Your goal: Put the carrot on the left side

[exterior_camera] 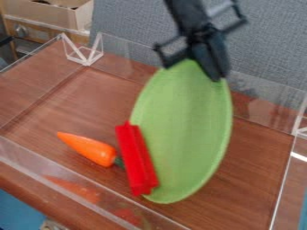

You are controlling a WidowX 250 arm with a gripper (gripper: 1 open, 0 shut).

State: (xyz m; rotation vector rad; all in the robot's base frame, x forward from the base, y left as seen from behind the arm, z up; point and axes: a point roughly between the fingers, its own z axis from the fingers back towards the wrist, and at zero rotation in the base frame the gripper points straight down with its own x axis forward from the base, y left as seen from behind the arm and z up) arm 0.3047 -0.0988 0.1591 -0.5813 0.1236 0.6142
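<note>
The orange carrot lies on the wooden table, just left of the green plate and pointing left. The plate stands tilted steeply on its lower edge. My gripper is at the plate's top rim, shut on it and holding it up. A red rectangular block rests against the plate's lower left rim, right beside the carrot's thick end. The fingertips are blurred and partly hidden by the rim.
Low clear acrylic walls fence the wooden tabletop on all sides. A small clear triangular stand sits at the back left, and a cardboard box stands behind it. A grey panel forms the back.
</note>
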